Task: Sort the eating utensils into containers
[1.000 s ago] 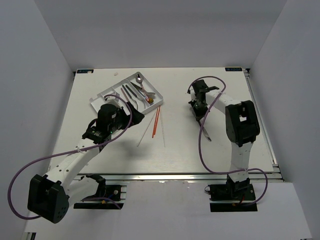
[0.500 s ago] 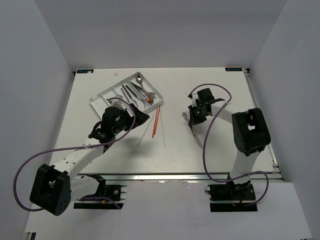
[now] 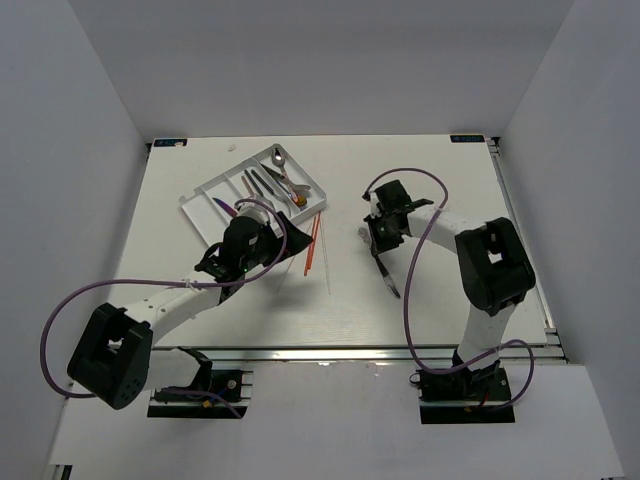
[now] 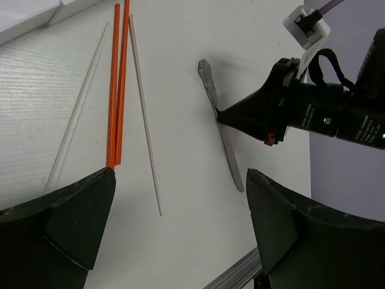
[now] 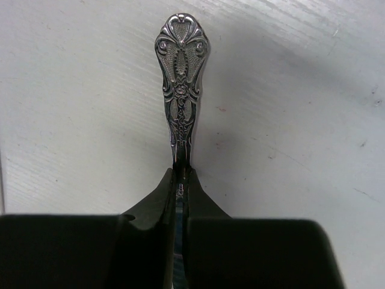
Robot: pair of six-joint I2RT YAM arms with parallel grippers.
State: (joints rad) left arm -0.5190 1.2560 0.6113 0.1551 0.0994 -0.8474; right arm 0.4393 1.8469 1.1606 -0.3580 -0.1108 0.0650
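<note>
The white tray (image 3: 195,199) at the back left holds several silver and purple-blue utensils. Two orange-red chopsticks (image 3: 313,241) and pale chopsticks (image 3: 326,268) lie on the table just right of it. They also show in the left wrist view as orange (image 4: 118,84) and pale (image 4: 144,114) sticks. My left gripper (image 3: 290,236) is open and empty, hovering by the chopsticks' near ends (image 4: 180,229). My right gripper (image 3: 376,240) is shut on a silver knife (image 3: 389,276), gripping it below its ornate handle (image 5: 182,90). The knife lies low over the table (image 4: 221,123).
The tray's corner shows at the top left of the left wrist view (image 4: 30,15). The table's metal front edge (image 4: 240,268) shows at the bottom of that view. A purple cable (image 3: 405,290) loops from the right arm over the table.
My left gripper has moved right, a little closer to the chopsticks. My right gripper has moved left with the silver knife in it.
</note>
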